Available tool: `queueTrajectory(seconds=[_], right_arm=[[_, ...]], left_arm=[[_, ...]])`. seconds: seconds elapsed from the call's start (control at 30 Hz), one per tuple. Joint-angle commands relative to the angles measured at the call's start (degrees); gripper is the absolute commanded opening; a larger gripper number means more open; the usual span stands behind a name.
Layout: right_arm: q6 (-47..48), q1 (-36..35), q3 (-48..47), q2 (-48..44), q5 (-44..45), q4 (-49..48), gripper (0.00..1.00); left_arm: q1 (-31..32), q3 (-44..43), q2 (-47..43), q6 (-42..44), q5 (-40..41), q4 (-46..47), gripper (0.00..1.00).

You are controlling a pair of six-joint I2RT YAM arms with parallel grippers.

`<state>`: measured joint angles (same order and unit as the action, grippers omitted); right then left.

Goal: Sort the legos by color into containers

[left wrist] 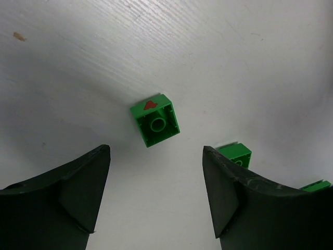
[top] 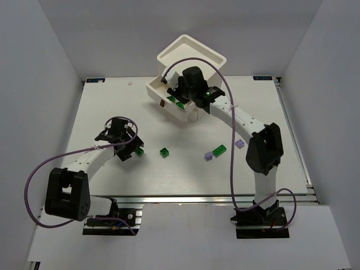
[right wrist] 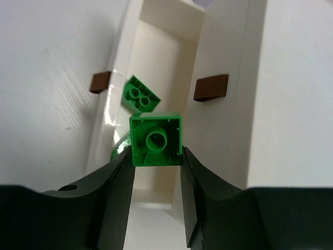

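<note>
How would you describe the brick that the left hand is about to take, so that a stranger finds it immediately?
Start at the left hand, open just above the white table. Between and slightly beyond its fingers lies one green brick, on its side, hollow underside facing the camera. Unlike the two green bricks partly hidden behind the right-side finger, it carries a small red mark on one face.

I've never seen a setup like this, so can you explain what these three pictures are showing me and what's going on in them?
Two robot arms stand at a white table. One picture looks down from above; the other two come from cameras on each wrist. The right gripper pinches a green brick over an open drawer of a white cabinet, where other green bricks lie. The left gripper hangs open above another green brick. Lavender bricks lie loose on the table.
</note>
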<state>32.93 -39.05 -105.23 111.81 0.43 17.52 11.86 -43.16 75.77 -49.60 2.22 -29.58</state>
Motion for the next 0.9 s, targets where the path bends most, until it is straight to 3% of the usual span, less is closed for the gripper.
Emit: queueTrajectory(seconds=[0.0,0.03,0.17,0.2,0.23,0.53,0.63,0.87], right_arm=[[-0.5,1.43,-6.54,3.5,2.83,4.18,0.0],[-0.58,1.87,-7.52,4.81,2.65,4.8,0.0],[-0.94,2.83,-8.15,5.53,0.98,6.74,0.47],[-1.11,2.92,-7.89,5.44,0.89,6.74,0.63],[-1.63,3.1,-7.62,5.26,0.81,6.91,0.66],[-7.87,3.89,-6.57,-1.15,-8.77,10.07,0.66],[-10.25,4.15,-3.15,-7.02,-16.74,8.68,0.66],[-13.24,4.77,10.03,-19.25,-25.21,1.48,0.65]], left_arm=[[0.27,-2.11,0.17,-0.41,-0.02,1.9,0.81],[0.27,-2.37,0.43,-0.49,-0.02,1.98,0.81],[0.27,-3.33,2.63,-0.49,-0.11,2.42,0.81],[0.27,-3.51,3.15,-0.49,-0.11,2.43,0.82],[0.27,-3.77,4.29,-0.49,0.06,2.43,0.82],[0.8,-7.38,10.27,0.21,1.82,1.2,0.79],[0.8,-9.05,12.56,0.47,1.91,0.5,0.73],[0.8,-10.9,15.81,1.18,1.21,-0.92,0.47]])
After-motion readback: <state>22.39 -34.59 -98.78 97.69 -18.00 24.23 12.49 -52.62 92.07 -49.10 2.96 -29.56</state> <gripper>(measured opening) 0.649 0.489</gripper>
